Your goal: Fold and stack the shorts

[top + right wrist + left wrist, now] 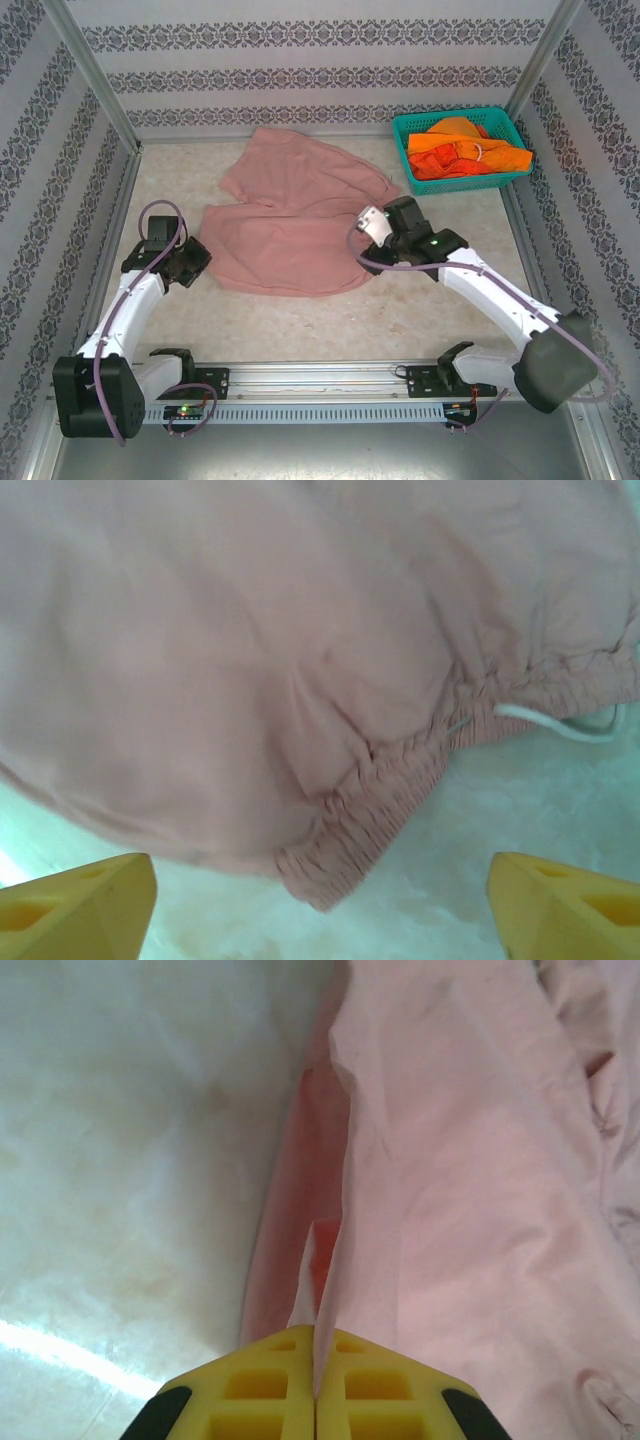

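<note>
The left claw pinches the edge of the pink shorts, so the spread right claw should grab the stretchy band snugly too.

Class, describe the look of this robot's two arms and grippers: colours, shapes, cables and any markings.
Both arms, left arm and right arm, have white link shells with black joints and bases. A mauve cable loops along each. The right wrist carries a small green light. The left gripper and right gripper have blocky yellow fingers with recessed pockets.
</note>
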Controlling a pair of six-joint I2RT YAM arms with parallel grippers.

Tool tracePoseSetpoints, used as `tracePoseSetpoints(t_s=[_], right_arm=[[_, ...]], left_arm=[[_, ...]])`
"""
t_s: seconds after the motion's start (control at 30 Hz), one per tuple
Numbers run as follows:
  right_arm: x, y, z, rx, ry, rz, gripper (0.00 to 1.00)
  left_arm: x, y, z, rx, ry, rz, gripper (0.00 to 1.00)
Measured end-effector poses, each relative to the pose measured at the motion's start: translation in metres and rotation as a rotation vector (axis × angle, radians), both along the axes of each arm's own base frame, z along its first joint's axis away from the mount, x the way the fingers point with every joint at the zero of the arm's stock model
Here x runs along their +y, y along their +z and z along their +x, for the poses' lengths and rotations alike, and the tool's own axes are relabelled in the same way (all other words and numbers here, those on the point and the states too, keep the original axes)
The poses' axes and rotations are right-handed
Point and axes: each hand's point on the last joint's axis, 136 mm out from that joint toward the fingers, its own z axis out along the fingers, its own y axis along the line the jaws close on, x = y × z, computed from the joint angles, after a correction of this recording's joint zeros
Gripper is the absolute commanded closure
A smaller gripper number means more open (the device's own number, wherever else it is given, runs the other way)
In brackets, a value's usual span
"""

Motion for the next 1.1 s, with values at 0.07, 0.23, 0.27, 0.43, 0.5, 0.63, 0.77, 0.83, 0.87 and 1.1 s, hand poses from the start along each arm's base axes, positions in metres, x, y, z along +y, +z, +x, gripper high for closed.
tracePoseSetpoints(t_s=[0.07, 0.23, 0.27, 0.43, 0.5, 0.63, 0.77, 0.83, 0.87, 1.1], right_arm=[[-0.005, -0.025, -0.005, 0.023, 0.063, -0.127, 0.23], [-0.020, -0.078, -0.016, 0.096, 0.171, -0.348, 0.37], [-0.022, -0.084, -0.016, 0.104, 0.181, -0.372, 0.38], [-0.026, -0.111, -0.010, 0.136, 0.211, -0.453, 0.46], [-0.026, -0.120, -0.008, 0.147, 0.218, -0.466, 0.53], [-0.022, -0.124, -0.008, 0.171, 0.245, -0.475, 0.76], [-0.018, -0.122, -0.005, 0.159, 0.252, -0.475, 0.99], [-0.015, -0.118, 0.002, 0.134, 0.232, -0.456, 1.00], [-0.014, -0.115, 0.003, 0.125, 0.230, -0.448, 1.00], [0.010, -0.043, -0.005, -0.017, 0.255, -0.306, 1.00]], left_arm=[[0.001, -0.001, 0.001, 0.003, -0.008, 0.013, 0.98], [0.001, -0.012, 0.000, 0.047, -0.019, 0.017, 0.98], [0.001, -0.014, 0.000, 0.052, -0.020, 0.018, 0.98], [0.002, -0.019, 0.000, 0.069, -0.025, 0.024, 0.98], [0.003, -0.020, 0.001, 0.073, -0.027, 0.029, 0.98], [0.004, -0.025, 0.004, 0.083, -0.029, 0.036, 0.99], [0.006, -0.021, 0.009, 0.078, -0.030, 0.048, 1.00], [0.009, -0.010, 0.015, 0.050, -0.031, 0.067, 1.00], [0.011, -0.002, 0.019, 0.034, -0.031, 0.080, 1.00], [0.041, 0.102, 0.029, -0.163, 0.006, 0.234, 1.00]])
